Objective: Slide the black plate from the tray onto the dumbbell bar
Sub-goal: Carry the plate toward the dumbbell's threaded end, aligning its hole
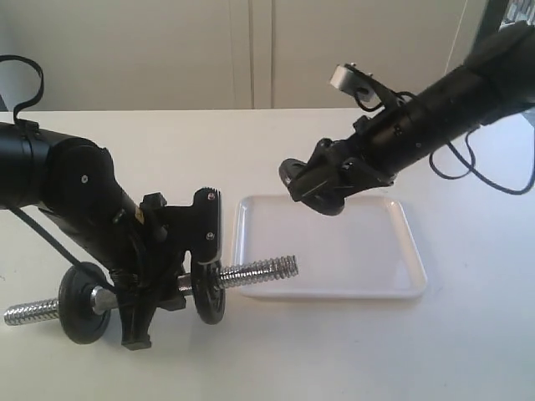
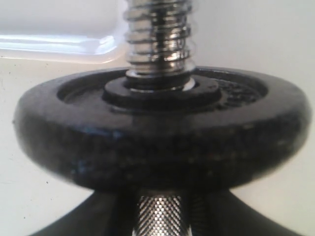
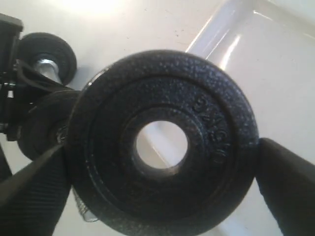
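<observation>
on the left, the dumbbell bar (image 1: 259, 271) is held up above the table, carrying an outer disc (image 1: 84, 313) near its left end. the left gripper (image 1: 163, 280) is clamped on the bar's knurled middle, just beside a second disc (image 1: 209, 292). the bar's threaded right end reaches over the left rim of the tray (image 1: 401, 251). above the tray's far left part, the right gripper (image 1: 313, 184) pinches the black plate (image 3: 221, 162) by its rim between wide-set fingers (image 3: 29, 191).

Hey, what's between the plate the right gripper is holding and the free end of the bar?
Only a bare stretch of the tray, as the exterior view shows.
</observation>
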